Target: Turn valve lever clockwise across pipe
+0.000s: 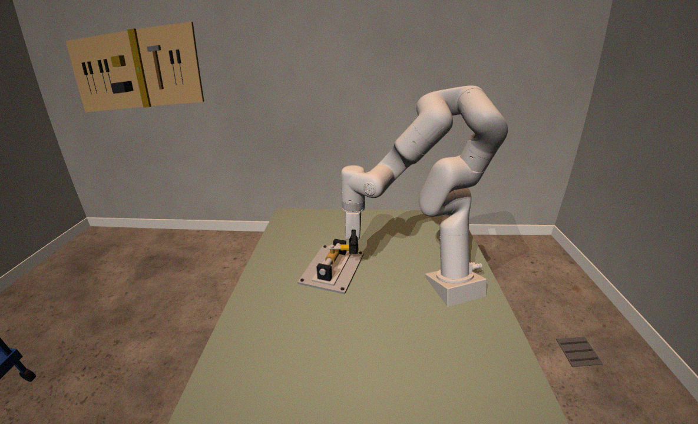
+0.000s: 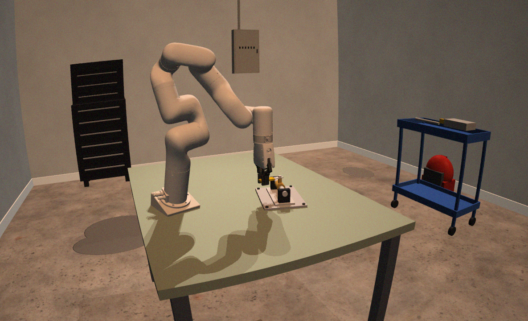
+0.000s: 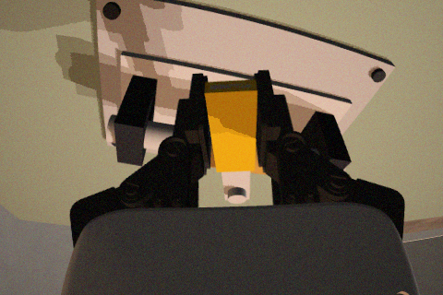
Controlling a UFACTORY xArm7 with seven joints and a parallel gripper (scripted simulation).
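End effector [image 3: 233,120] points straight down, its black fingers clamped narrowly on the outer end of the yellow valve lever [image 3: 232,129]. The lever juts sideways from the pipe [image 1: 331,257], roughly across it. The valve sits on a pale base plate [image 1: 352,268] on the green tabletop [image 1: 367,343].

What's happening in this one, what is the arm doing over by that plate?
The arm's gripper is shut on the yellow lever of a small valve mounted on a pale base plate on the green table. The arm reaches straight down onto the lever, one finger on each side. In the top view the lever points out sideways from the pipe toward the arm, so the turn looks well along, but the gripper has not let go.
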